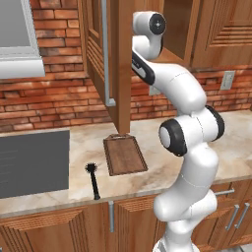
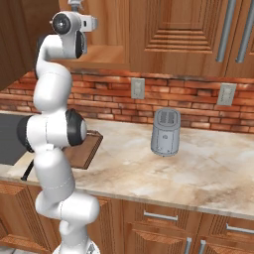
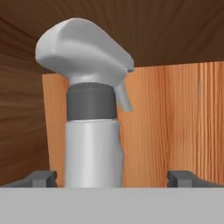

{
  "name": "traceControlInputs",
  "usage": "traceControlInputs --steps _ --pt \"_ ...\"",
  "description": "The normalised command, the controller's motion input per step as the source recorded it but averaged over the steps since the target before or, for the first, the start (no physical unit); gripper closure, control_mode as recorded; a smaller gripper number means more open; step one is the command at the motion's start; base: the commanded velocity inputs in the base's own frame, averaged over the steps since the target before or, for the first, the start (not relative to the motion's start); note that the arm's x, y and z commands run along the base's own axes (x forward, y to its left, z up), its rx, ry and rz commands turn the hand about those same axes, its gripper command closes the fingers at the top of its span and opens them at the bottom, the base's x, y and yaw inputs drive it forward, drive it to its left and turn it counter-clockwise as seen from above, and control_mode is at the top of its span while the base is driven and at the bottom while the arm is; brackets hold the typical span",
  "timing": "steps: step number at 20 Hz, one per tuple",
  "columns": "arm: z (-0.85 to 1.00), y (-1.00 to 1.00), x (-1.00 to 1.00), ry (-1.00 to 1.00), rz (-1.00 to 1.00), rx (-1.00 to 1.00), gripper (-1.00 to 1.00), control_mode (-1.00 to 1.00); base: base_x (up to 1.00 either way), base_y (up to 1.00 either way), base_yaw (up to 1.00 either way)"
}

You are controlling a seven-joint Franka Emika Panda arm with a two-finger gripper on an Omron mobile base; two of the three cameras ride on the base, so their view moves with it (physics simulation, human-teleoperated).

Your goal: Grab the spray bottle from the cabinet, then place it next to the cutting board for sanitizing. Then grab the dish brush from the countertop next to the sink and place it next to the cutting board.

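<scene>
The spray bottle (image 3: 92, 131) stands upright inside the cabinet (image 1: 118, 64), whose door is swung open. It is pale grey with a dark collar and a trigger head, close in front of the hand. My gripper (image 3: 111, 178) is open with one fingertip on each side of the bottle's body; the bottle sits nearer the left fingertip (image 3: 41, 178). The arm reaches up into the cabinet. The cutting board (image 1: 124, 155) (image 2: 82, 151) lies on the countertop (image 1: 83, 142) below the door. The black dish brush (image 1: 92, 179) lies between the board and the sink (image 1: 32, 162).
A boxy grey toaster (image 2: 165, 131) stands on the countertop (image 2: 198, 163) to the right, by the brick wall with two outlets. The open cabinet door and its long bar handle (image 1: 106, 49) hang over the board. Base cabinets run below the counter.
</scene>
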Motion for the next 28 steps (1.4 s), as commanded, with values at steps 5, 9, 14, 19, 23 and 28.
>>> traceControlInputs --steps 5,9,14,19,23,28 --pt "0.00 0.03 0.13 0.00 0.00 0.00 1.00 -1.00 0.00 0.00 0.00" --pt "0.00 0.03 0.04 0.00 0.00 0.00 1.00 -1.00 0.00 0.00 0.00" --pt "0.00 0.00 0.00 0.00 0.00 0.00 1.00 -1.00 0.00 0.00 0.00" --pt "0.00 0.00 -0.35 0.00 0.00 0.01 1.00 -1.00 0.00 0.00 0.00" --pt "-0.13 0.00 -0.99 -0.05 0.00 0.03 1.00 -1.00 0.00 0.00 0.00" --pt "-0.14 0.00 -0.97 0.04 0.00 0.02 1.00 -1.00 0.00 0.00 0.00"
